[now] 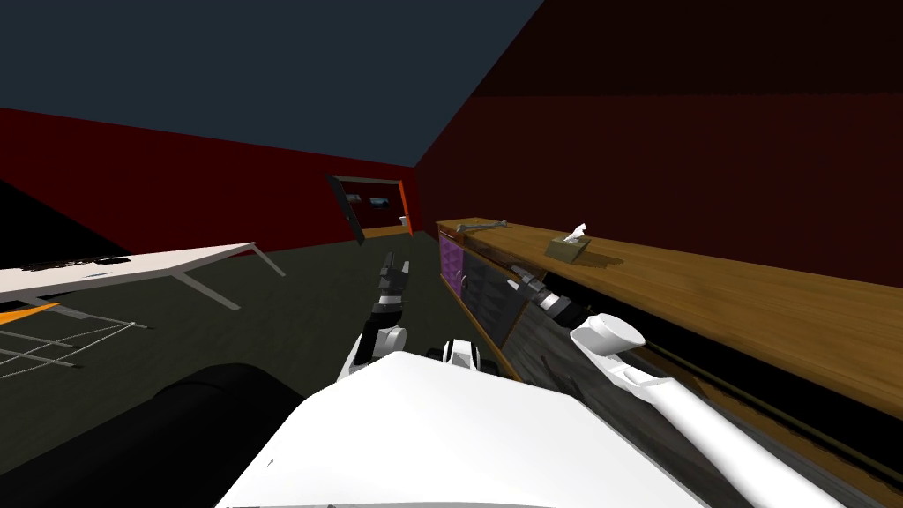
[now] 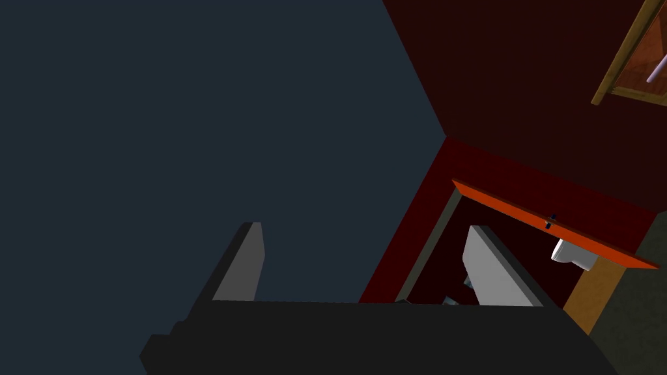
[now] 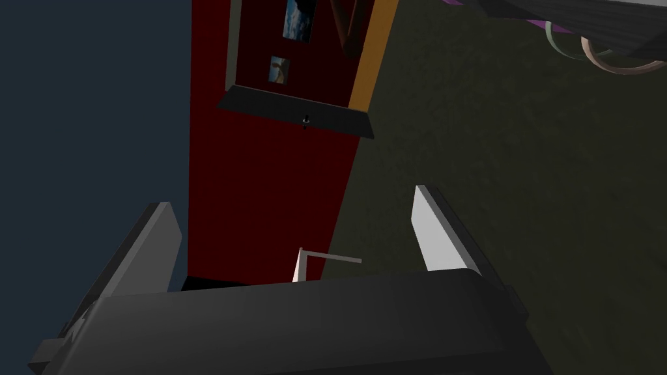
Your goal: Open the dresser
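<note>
**Right arm out along the dresser front, both sets of fingers spread**

Nearest to us, our right arm stretches forward and to the right, low along the front of the dresser. The dresser is a long piece with a wooden top that runs down the right wall from near to far. Our right gripper sits just beside a dark panel in that front. We cannot tell whether it touches the panel, or whether the panel stands ajar. Beyond it, at the dresser's far end, the front shows a purple panel. The right wrist view shows the right fingers spread wide with nothing between them.

Our left gripper is raised in front of us, left of the dresser and apart from it. Its fingers are also spread and hold nothing.

On the dresser top a tissue box stands midway along. A slim grey object lies near the far end. A white tabletop stands on slanted legs to the left. An open doorway is set in the far red wall.
</note>
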{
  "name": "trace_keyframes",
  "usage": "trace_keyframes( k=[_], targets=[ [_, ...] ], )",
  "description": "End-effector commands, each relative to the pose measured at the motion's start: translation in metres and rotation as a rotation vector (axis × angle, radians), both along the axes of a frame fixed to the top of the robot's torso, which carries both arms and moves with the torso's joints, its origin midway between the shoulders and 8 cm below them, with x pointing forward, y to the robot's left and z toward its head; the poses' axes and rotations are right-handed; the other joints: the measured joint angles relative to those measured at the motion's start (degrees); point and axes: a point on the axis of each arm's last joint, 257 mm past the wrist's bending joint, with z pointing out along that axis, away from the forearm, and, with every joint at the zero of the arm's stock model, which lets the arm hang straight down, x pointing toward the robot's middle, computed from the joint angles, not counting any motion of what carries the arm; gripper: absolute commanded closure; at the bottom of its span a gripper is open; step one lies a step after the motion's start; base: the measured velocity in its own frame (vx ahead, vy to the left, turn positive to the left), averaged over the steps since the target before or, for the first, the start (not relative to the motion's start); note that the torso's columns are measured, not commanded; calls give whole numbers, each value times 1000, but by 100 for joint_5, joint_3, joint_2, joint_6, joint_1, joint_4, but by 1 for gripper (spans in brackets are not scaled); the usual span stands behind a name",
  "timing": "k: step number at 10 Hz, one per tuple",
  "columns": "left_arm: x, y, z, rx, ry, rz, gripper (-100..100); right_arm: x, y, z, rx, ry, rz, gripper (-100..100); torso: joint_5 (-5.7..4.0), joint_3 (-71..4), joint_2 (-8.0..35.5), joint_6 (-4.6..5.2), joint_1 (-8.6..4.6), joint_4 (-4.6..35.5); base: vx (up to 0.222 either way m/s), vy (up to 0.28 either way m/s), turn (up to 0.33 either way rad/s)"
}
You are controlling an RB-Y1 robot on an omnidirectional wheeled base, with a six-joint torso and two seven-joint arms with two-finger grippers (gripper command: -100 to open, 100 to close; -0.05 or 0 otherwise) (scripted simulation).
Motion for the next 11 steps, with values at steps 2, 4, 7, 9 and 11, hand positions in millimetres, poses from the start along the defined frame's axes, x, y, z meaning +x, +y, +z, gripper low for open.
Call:
trace_keyframes(
  k=[2, 4, 7, 9, 11],
  targets=[
    [0, 0, 0, 0, 0, 0, 0, 10, -5, 19, -16, -43, -7, -100, -3, -9, -14, -15, -8, -4, -6, -8, 14],
    [0, 0, 0, 0, 0, 0, 0, 10, -5, 19, -16, -43, -7, -100, -9, -7, -16, -4, -9, -10, 1, -1, -13],
    [0, 0, 0, 0, 0, 0, 0, 12, -7, 22, 6, -30, -1, -100, 14, -17, -17, -10, -2, 7, 3, 22, -13],
    [0, 0, 0, 0, 0, 0, 0, 12, -7, 22, 6, -30, -1, -100, 10, -16, -18, -13, -2, 3, -2, -6, -1],
    [0, 0, 0, 0, 0, 0, 0, 7, -9, 5, 19, 24, -2, -100, -31, 17, 10, 14, 0, -26, -33, 52, -93]
  ],
)
